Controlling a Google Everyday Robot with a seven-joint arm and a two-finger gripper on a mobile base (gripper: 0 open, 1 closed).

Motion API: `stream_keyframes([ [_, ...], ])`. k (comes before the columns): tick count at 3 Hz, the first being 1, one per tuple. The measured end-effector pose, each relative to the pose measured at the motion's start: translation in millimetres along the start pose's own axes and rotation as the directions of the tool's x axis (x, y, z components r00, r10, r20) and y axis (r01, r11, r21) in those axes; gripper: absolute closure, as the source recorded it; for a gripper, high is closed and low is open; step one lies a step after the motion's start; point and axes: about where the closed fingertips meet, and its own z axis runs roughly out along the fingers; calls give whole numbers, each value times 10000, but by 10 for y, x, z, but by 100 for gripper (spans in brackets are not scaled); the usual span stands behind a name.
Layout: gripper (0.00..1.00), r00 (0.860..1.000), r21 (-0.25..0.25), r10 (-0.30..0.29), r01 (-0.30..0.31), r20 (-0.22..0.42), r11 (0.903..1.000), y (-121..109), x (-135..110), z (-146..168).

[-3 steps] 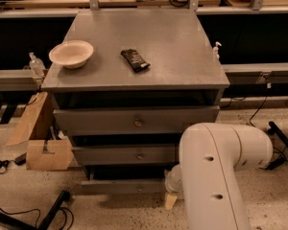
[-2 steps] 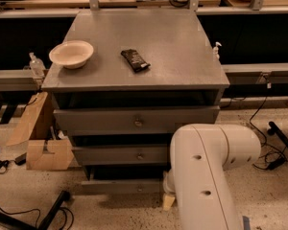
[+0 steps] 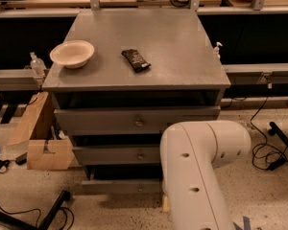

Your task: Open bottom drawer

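The grey cabinet [image 3: 134, 47] has three drawers. The bottom drawer [image 3: 115, 187] is the lowest and slimmest front, with a small round knob [image 3: 140, 189]. It stands slightly out, with a dark gap above it, and its right end is hidden. My white arm [image 3: 201, 166] fills the lower right and covers the right part of the lower two drawers. My gripper is hidden behind the arm near the bottom drawer's right end; only a small tan bit [image 3: 165, 204] shows at the arm's left edge.
A white bowl [image 3: 72, 53] and a dark snack packet [image 3: 136, 60] lie on the cabinet top. A cardboard box [image 3: 45, 150] stands on the floor to the left. Cables [image 3: 266, 152] lie on the floor to the right, and a black stand leg [image 3: 53, 210] at lower left.
My arm has moved left across the lower drawer fronts and covers more of them. The drawers, bowl and packet have not moved.
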Motion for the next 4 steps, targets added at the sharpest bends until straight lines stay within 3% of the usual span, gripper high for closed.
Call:
stream_keyframes([
  [1,4,9998,-202,60,-64,-201,9998,25,46,185],
  [3,48,9998,-264,55,-61,-196,9996,78,55,192],
  [4,81,9997,-348,75,-82,-227,9994,145,85,172],
])
